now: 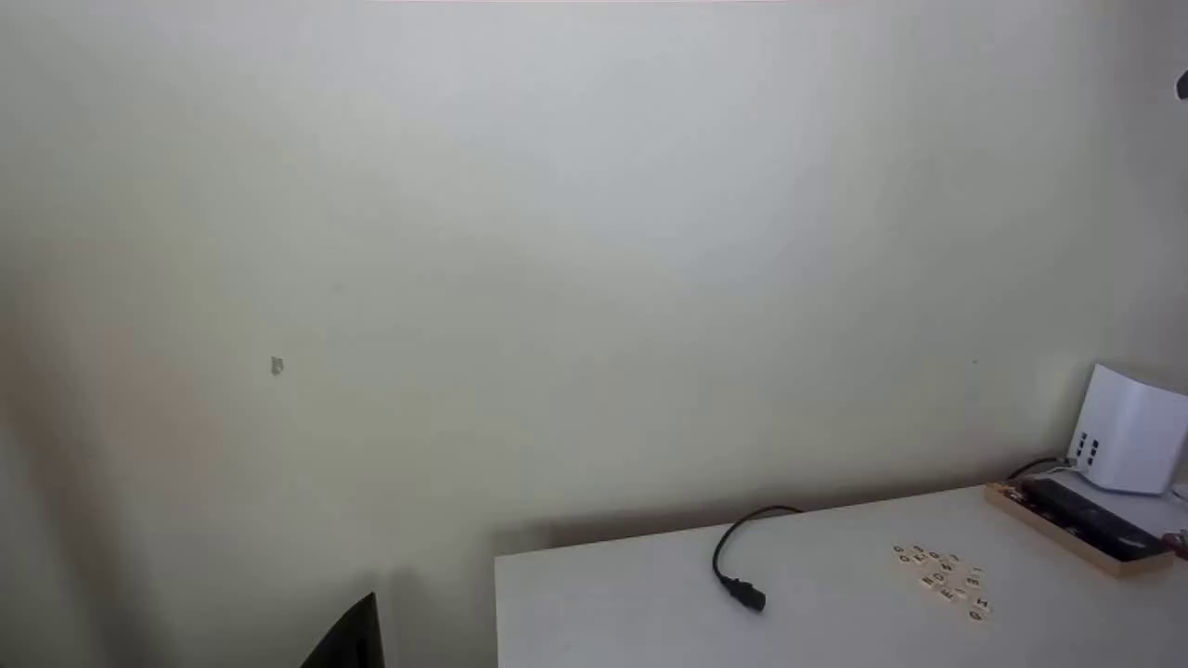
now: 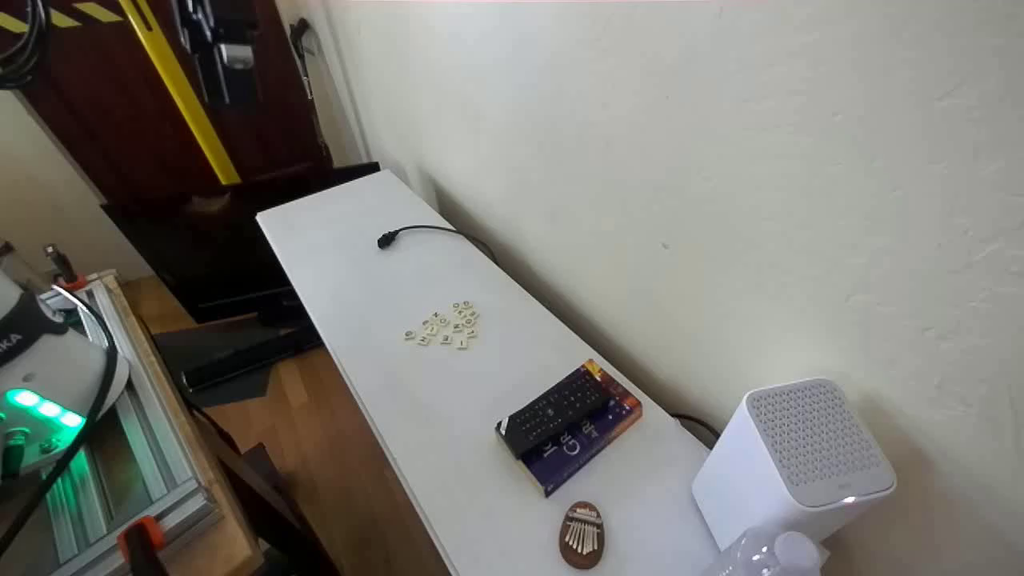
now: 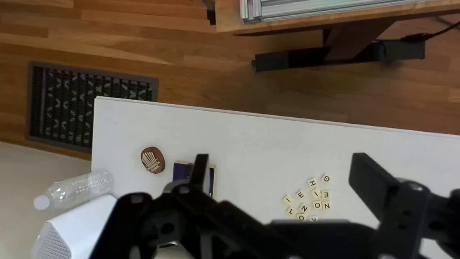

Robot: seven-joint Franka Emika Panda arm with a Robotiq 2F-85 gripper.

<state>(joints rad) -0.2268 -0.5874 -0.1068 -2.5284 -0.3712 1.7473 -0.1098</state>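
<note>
My gripper (image 3: 280, 156) stands wide open high over the white table (image 3: 248, 138), with nothing between its fingers. Below the gap, nearer the right finger, lie several cream letter tiles (image 3: 316, 194); the gripper's body hides part of the group. The loose tiles also show in both exterior views (image 1: 947, 580) (image 2: 446, 322). A dark purple book (image 3: 179, 172) is partly covered by the left finger in the wrist view. In an exterior view a black remote (image 2: 554, 414) rests on that book. Beside it sits a small brown thumb piano (image 2: 582, 536).
A black cable with a plug (image 1: 742, 594) trails over the table's wall-side edge. At one end stand a white box-shaped device (image 2: 792, 456) and a clear plastic bottle (image 3: 79, 189). The robot's base (image 2: 48, 392) is on a separate framed bench, across a gap of wooden floor (image 3: 201, 72).
</note>
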